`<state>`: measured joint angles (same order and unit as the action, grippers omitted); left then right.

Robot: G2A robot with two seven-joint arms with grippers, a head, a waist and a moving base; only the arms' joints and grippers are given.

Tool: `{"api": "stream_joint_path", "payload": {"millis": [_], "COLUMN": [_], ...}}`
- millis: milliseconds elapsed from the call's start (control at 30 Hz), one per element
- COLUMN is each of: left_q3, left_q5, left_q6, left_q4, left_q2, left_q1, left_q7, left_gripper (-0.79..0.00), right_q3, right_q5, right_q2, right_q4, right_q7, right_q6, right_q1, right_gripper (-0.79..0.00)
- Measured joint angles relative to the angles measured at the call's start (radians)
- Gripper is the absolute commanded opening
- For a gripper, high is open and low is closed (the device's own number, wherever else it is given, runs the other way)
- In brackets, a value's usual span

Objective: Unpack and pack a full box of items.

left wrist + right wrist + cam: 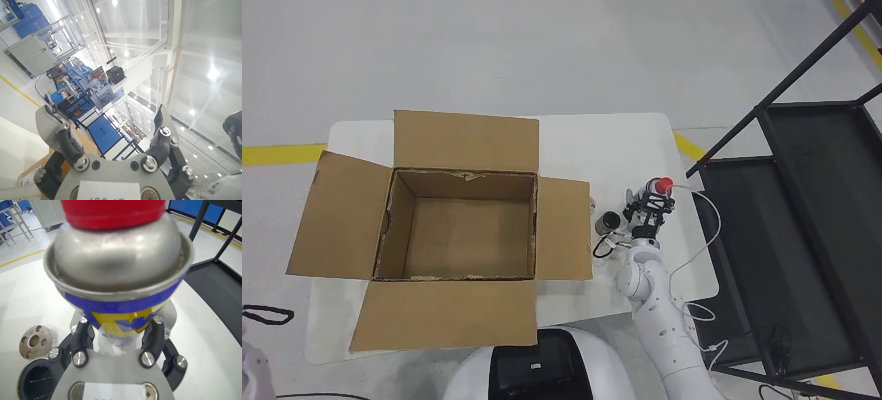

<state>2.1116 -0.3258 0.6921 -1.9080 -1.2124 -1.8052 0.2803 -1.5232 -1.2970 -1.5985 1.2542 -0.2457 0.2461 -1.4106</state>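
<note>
An open cardboard box point(457, 225) stands on the white table point(612, 140), flaps spread, its inside bare. By the table's right edge, my right gripper point(650, 207) is opening around a spray can point(660, 187). The spray can point(121, 279) is blue and yellow with a silver dome and a red cap, and the right gripper's fingers stand open on both sides of its body. My left gripper point(102, 113) points up toward the ceiling, open with nothing between its fingers, and a cardboard edge point(83, 142) lies below it.
A round metal flange point(610, 220) with bolt holes lies between the box and the can; the flange point(34, 341) sits beside a black round part point(36, 380). A dark metal shelf rack point(802, 230) stands close against the table's right side.
</note>
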Motion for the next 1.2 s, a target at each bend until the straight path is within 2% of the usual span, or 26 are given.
{"api": "stream_joint_path", "payload": {"millis": [100,267,500,767,967,1067,1200], "left_q3": [0.0,0.0,0.0,0.0,0.0,0.0,0.0], "left_q5": [0.0,0.0,0.0,0.0,0.0,0.0,0.0], "left_q6": [0.0,0.0,0.0,0.0,0.0,0.0,0.0], "left_q4": [0.0,0.0,0.0,0.0,0.0,0.0,0.0], "left_q2": [0.0,0.0,0.0,0.0,0.0,0.0,0.0], "left_q1": [0.0,0.0,0.0,0.0,0.0,0.0,0.0], "left_q7": [0.0,0.0,0.0,0.0,0.0,0.0,0.0], "left_gripper": [0.0,0.0,0.0,0.0,0.0,0.0,0.0], "right_q3": [0.001,0.002,0.031,0.082,0.184,0.256,0.345], "right_q5": [0.005,0.037,0.032,-0.059,-0.273,-0.298,-0.445], "right_q2": [0.001,0.001,0.001,0.004,0.009,0.01,0.011], "right_q4": [0.005,0.063,0.331,0.625,0.753,0.808,0.869], "right_q7": [-0.005,-0.034,-0.05,-0.047,0.094,0.208,0.399], "right_q6": [-0.001,-0.005,0.005,0.052,0.063,0.023,-0.017], "right_q1": [-0.003,-0.03,-0.164,-0.307,-0.339,-0.344,-0.334], "right_gripper": [-0.006,0.0,0.0,0.0,0.0,0.0,0.0]}}
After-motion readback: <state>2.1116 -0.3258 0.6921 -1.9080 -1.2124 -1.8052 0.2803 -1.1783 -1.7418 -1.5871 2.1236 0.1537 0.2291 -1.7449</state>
